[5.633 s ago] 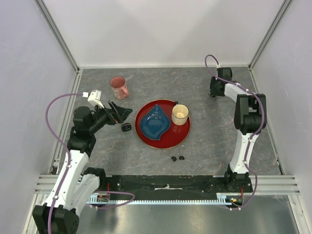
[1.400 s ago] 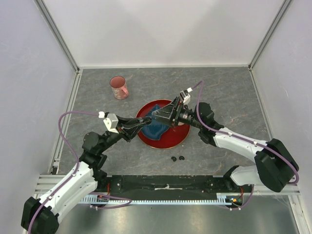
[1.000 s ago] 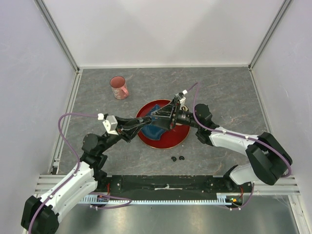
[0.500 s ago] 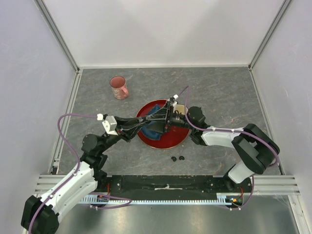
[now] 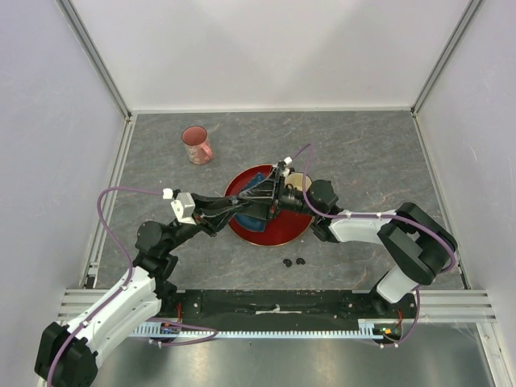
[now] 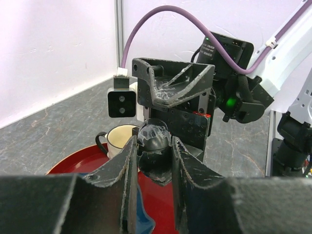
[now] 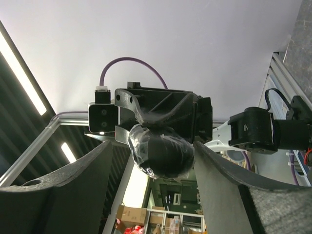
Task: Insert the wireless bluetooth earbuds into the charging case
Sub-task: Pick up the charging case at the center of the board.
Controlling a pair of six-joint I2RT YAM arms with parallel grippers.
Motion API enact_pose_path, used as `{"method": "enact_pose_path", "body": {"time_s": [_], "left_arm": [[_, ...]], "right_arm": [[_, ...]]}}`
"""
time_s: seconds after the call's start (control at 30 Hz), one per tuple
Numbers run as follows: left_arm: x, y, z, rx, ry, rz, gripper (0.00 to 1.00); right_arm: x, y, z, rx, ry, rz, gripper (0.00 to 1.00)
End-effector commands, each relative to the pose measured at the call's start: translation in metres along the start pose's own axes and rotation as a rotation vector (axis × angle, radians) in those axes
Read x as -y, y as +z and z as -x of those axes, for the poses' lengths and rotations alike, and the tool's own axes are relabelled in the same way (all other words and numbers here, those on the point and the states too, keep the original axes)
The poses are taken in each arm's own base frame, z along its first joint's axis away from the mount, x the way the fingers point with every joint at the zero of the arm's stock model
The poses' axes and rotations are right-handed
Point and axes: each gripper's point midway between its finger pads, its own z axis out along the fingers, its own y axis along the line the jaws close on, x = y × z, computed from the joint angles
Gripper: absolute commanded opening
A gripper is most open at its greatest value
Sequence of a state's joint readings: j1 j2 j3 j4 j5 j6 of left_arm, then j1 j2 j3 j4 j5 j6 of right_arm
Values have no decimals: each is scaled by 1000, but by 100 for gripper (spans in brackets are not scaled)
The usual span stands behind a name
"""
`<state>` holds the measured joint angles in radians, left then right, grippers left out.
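Above the round red tray (image 5: 282, 234), clamped the glossy black oval charging case (image 7: 161, 152) in the narrowed left gripper (image 6: 153, 146), probably steadying it for opening, with the right gripper (image 7: 153, 161) spread wide either side. Counted one case and two tiny black curled earbuds (image 5: 288, 262), lying on the grey stone-patterned table (image 5: 363, 161) just beyond the tray's near edge.

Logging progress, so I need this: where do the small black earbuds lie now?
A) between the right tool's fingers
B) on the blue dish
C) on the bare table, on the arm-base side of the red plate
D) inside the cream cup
C: the earbuds lie on the grey table just near of the red plate, apart from it; the left tool holds the black case.
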<state>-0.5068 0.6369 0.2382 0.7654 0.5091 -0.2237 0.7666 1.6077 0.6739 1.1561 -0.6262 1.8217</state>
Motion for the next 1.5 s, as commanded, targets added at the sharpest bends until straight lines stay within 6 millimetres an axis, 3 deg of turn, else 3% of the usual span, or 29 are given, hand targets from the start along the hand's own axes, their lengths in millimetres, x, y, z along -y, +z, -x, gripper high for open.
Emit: {"method": "enact_pose_path", "body": {"time_s": [0.0,0.43,0.57,0.63,0.67,0.93,1.47], "left_arm": [[10,3,17,51,61,-59,2],[4,2,14,49,49,-19,2],[3,5,14,40,28,-19,15],[3,6,12,31,6,-19,21],[4,7,13,28,2,-26,30],[7,7,12,32,3,-48,49],[5,7,1,18,-16,-43,51]], "right_arm": [[-19,3,4,25,-42,80,73],[-23,2,3,46,-107,27,39],[-24,1,1,45,-111,25,31],[-24,1,2,46,-113,26,29],[-23,1,1,48,-112,26,29],[-24,1,2,51,-109,33,26],[-27,0,1,42,-83,71,25]]}}
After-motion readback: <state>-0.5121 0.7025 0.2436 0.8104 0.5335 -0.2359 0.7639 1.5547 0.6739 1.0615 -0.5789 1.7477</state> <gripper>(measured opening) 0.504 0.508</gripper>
